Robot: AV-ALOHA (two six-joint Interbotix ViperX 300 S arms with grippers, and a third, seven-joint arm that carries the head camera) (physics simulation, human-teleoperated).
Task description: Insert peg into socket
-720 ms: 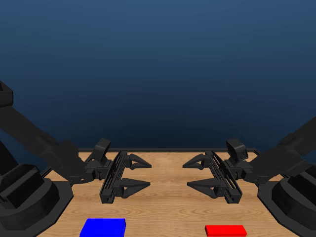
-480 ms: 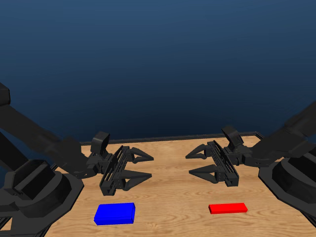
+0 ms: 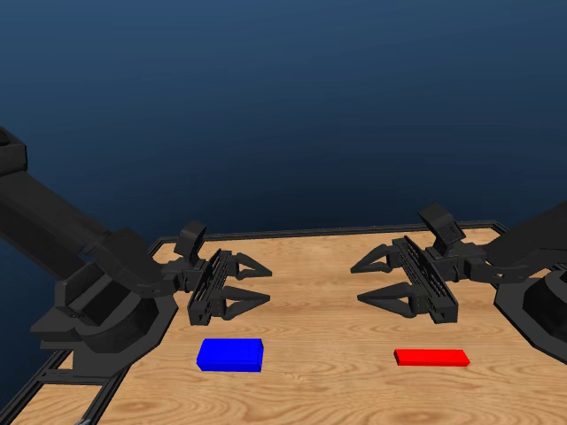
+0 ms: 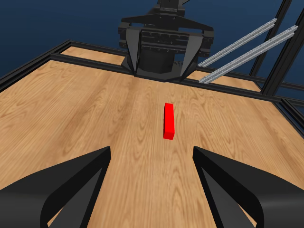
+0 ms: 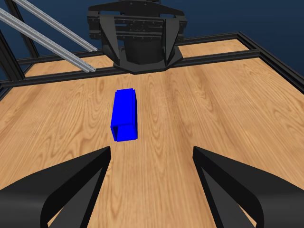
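Note:
The peg (image 3: 431,357) is a thin red bar lying flat on the wooden table at the front right; it also shows in the left wrist view as the peg (image 4: 168,120). The socket (image 3: 230,354), a thicker blue block, lies at the front left, and the right wrist view shows the socket (image 5: 125,114) with its hollow end facing that camera. My left gripper (image 3: 261,285) hangs open above the table, behind the socket. My right gripper (image 3: 363,282) is open too, behind the peg. Neither holds anything.
A black frame (image 3: 328,232) rims the table's far edge. The left arm's base (image 3: 111,314) stands at the left, the right arm's base (image 3: 540,310) at the right. Two silver rails (image 4: 247,45) slant beside the far arm.
The head camera has shifted, so the whole picture sits differently. Both blocks lie as before and both grippers stay open, still apart.

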